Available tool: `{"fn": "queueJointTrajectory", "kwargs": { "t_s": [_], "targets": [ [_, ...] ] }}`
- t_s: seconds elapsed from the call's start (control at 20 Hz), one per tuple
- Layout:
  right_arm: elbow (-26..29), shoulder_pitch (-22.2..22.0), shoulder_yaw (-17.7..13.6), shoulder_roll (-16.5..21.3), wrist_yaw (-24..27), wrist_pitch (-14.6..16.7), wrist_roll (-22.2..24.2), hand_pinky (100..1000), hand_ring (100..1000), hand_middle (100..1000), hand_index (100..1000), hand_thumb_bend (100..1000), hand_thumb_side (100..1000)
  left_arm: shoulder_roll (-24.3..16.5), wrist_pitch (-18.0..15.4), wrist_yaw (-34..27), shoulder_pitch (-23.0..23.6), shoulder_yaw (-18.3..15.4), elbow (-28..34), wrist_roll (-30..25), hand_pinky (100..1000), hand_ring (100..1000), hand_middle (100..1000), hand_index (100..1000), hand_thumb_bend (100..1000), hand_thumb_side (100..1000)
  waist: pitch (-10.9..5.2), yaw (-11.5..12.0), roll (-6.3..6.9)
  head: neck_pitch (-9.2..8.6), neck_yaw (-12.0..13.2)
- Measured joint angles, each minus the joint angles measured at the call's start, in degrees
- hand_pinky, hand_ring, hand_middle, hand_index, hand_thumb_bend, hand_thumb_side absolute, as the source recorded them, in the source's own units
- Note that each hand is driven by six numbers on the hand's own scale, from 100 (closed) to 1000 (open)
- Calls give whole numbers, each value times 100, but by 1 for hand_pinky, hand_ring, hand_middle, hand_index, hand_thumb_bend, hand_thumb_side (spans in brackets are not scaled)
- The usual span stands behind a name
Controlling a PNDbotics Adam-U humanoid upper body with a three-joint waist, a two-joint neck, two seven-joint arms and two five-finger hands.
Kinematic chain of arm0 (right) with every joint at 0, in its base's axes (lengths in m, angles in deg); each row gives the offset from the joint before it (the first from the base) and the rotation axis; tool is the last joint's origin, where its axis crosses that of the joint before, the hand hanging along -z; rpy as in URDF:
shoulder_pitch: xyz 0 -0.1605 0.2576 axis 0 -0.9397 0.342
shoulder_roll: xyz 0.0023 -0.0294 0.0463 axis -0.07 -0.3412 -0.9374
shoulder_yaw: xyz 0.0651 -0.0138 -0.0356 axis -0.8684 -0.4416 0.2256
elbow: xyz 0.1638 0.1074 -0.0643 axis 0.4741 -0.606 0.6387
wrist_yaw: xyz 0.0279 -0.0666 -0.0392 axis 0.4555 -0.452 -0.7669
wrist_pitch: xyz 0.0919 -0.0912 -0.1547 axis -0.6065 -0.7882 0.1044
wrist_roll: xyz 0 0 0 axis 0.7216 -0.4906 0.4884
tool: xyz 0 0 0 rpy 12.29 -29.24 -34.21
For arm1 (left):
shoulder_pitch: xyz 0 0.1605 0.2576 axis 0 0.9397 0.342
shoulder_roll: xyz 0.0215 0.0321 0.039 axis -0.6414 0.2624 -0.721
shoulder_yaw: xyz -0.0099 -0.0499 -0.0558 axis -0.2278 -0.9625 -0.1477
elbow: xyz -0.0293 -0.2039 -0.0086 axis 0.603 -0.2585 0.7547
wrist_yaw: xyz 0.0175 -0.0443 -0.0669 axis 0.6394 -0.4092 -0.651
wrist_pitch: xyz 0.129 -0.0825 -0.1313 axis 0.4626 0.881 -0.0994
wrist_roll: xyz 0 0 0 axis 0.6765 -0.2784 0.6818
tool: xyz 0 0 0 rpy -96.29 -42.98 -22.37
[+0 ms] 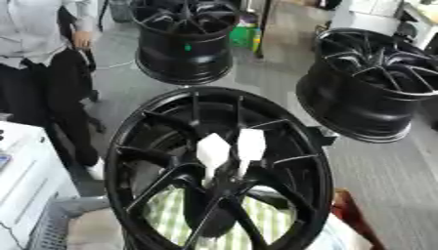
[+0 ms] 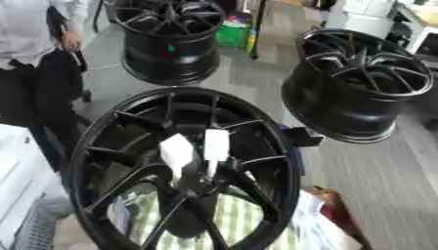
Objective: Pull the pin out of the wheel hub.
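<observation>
Wheels fill the picture, so left to right: a white cabinet [image 1: 26, 180] at the left edge, then the big black wheel [image 1: 128, 146] dead centre, tilted toward the camera with its spokes running in to the hub [image 1: 224, 185]. Two white pins [image 1: 213, 151] stand up out of that hub side by side, touching or nearly so, each with a broad flat head on a thin stem; the right pin [image 1: 251, 144] sits a shade higher. A green-and-white checked cloth [image 1: 256, 219] shows through the spokes below. Further back, a second wheel [image 1: 184, 44] lies roughly face-up, and a third wheel [image 1: 368, 88] leans at the right.

No robot hand shows in either view, so whether the hands are wide, narrow or holding anything cannot be told. Both pins sit in the hub now. My read: pulling one calls for a hand to come down from above, pinch a white head, and draw straight along the stem.
</observation>
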Motion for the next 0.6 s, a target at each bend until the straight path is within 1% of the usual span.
{"fn": "queueJointTrajectory", "kwargs": {
  "t_s": [0.15, 0.25, 0.6],
  "targets": [
    [0, 18, -1, 4, -14, -14, -14, 855, 908, 863, 886, 131, 421, 0, -9, 0, 0, 0, 0, -9, 868, 847, 649, 829, 187, 625, -1, 0, 0, 2, 0],
    [0, 18, -1, 16, -17, -22, -21, 855, 907, 864, 887, 148, 386, 0, -15, 0, 0, 0, 0, -16, 869, 847, 649, 830, 187, 624, -1, -1, 0, 4, 0],
    [0, 18, -1, 46, -17, -48, -34, 849, 901, 858, 881, 126, 397, 0, -19, 0, 1, 0, 0, -21, 869, 848, 650, 829, 185, 625, -8, -19, 3, 6, 0]
  ]
}}
